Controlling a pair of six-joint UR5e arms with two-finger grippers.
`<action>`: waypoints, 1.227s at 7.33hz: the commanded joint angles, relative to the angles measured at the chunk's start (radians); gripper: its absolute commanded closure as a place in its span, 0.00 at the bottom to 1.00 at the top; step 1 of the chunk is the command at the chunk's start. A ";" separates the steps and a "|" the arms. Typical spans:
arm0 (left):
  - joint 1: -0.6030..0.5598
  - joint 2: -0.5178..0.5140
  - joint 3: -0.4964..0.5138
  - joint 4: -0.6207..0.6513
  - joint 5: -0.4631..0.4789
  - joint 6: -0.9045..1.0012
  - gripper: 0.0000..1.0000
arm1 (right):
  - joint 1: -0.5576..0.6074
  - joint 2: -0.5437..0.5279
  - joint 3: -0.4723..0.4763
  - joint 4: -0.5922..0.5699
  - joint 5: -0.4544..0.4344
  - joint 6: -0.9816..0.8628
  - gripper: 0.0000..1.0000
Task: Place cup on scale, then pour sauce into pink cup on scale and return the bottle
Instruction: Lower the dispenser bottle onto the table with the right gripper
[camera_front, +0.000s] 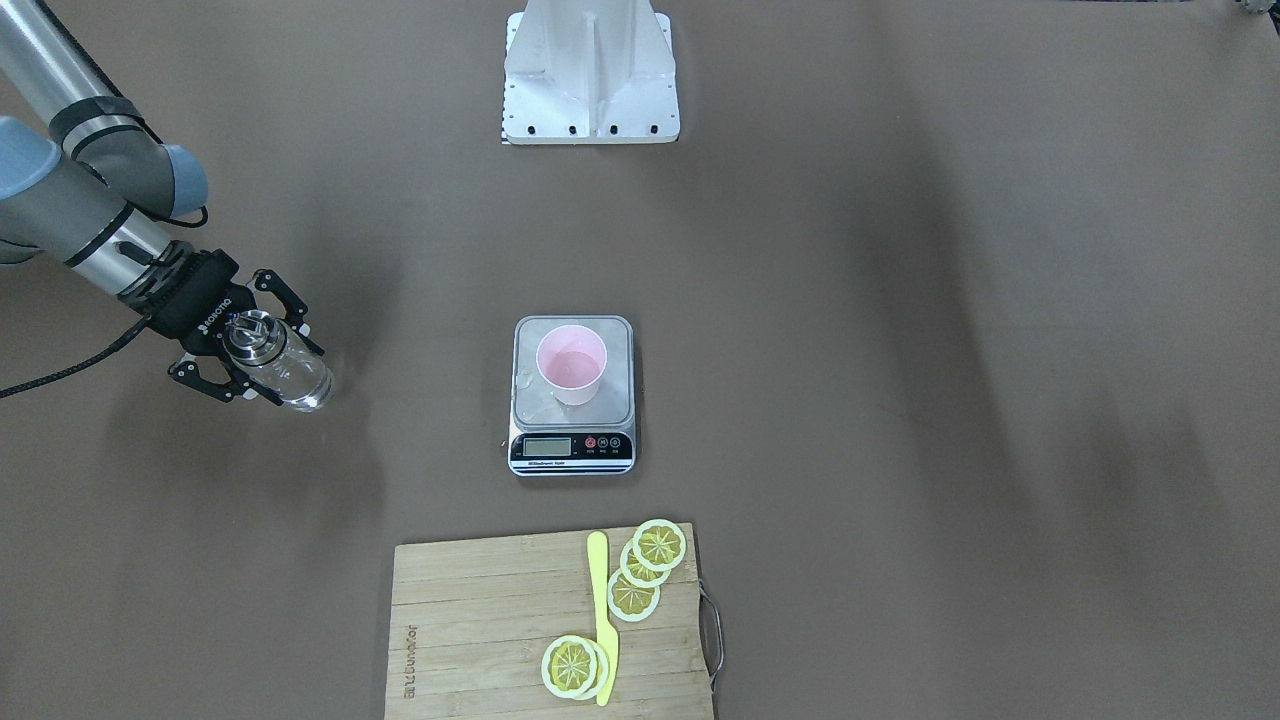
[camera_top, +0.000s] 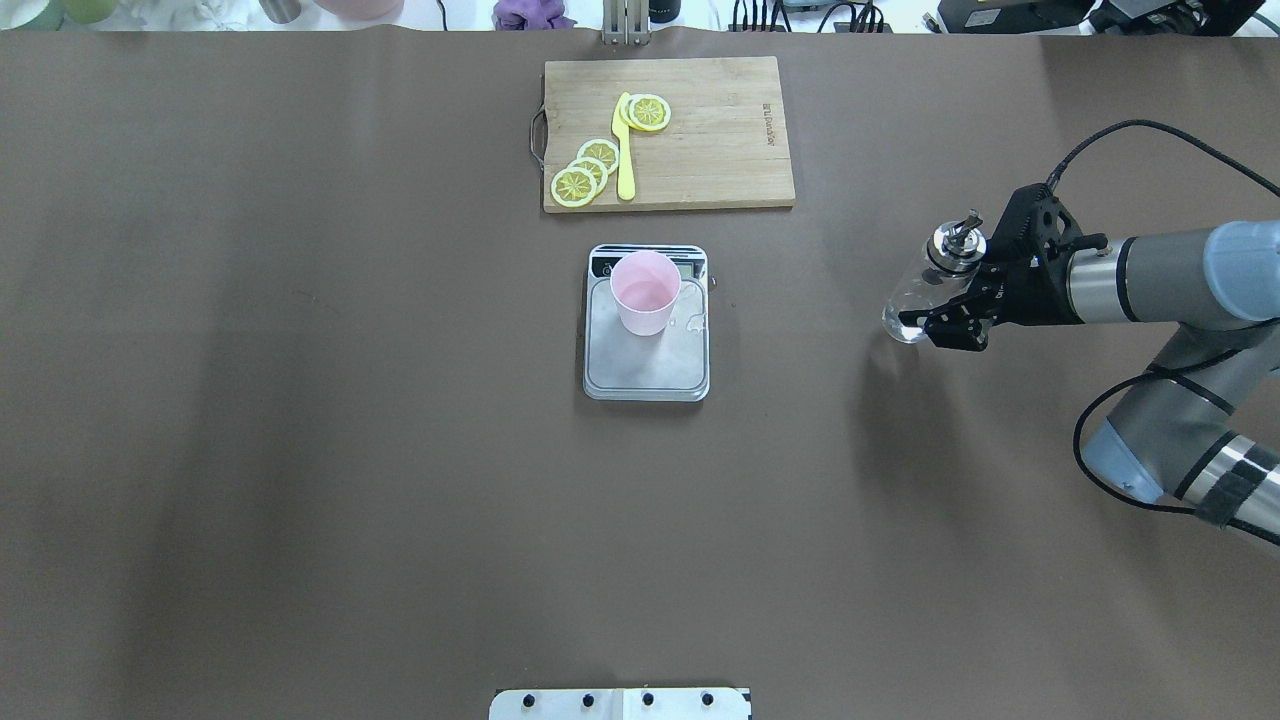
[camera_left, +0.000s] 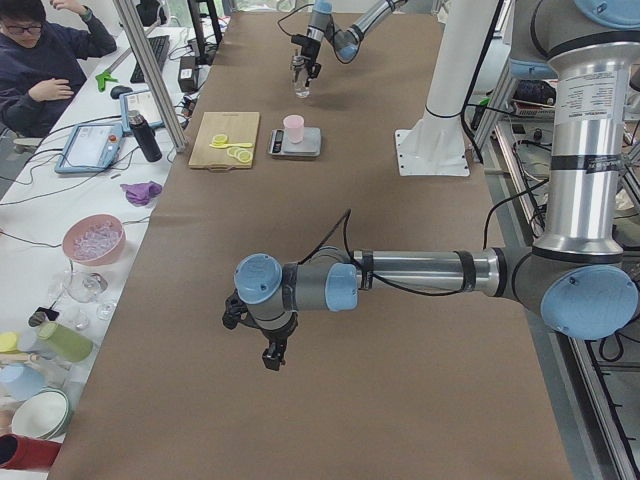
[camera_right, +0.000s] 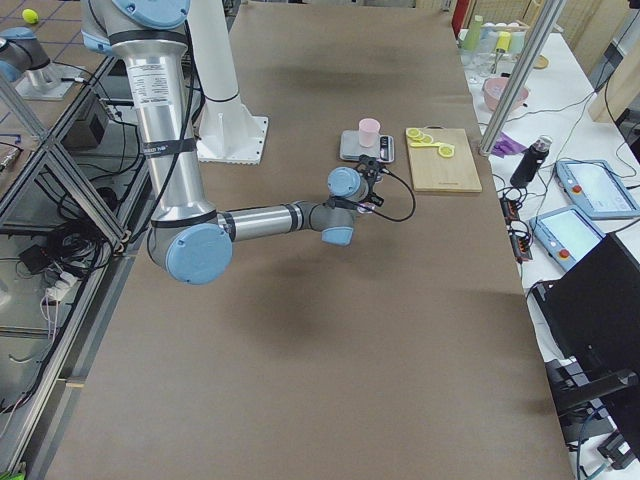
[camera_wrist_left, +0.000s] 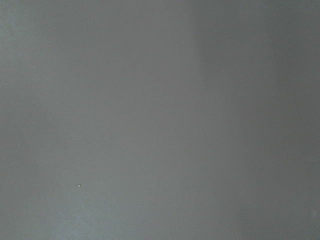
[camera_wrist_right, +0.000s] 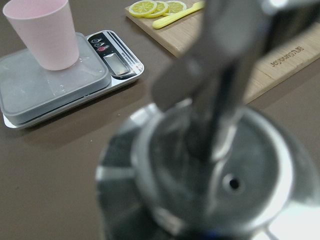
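The pale pink cup (camera_front: 571, 365) (camera_top: 646, 292) stands upright on the silver scale (camera_front: 535, 345) (camera_top: 645, 370), toward its display end. A few clear drops lie on the platform beside it. My right gripper (camera_front: 288, 370) (camera_top: 940, 300) is shut on the clear glass bottle (camera_front: 290, 372) (camera_top: 915, 300), well to the robot's right of the scale. The bottle tilts slightly, low over the table, and its metal spout cap (camera_wrist_right: 210, 170) fills the right wrist view. My left gripper (camera_left: 268, 350) hangs over bare table far from the scale; I cannot tell whether it is open or shut.
A wooden cutting board (camera_front: 480, 620) (camera_top: 720, 150) with lemon slices and a yellow knife (camera_top: 625, 150) lies beyond the scale. The white robot base (camera_front: 590, 80) stands on the near side. A person (camera_left: 40, 70) sits at a cluttered side table.
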 joint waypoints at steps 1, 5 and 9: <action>0.000 0.000 -0.002 0.000 0.000 0.000 0.01 | -0.001 -0.003 -0.021 0.028 -0.004 -0.010 1.00; 0.000 -0.002 -0.002 0.000 0.000 0.000 0.01 | -0.001 -0.001 -0.068 0.079 -0.010 -0.013 1.00; 0.000 -0.002 -0.002 0.000 0.000 0.000 0.01 | -0.001 0.000 -0.067 0.071 -0.021 -0.016 1.00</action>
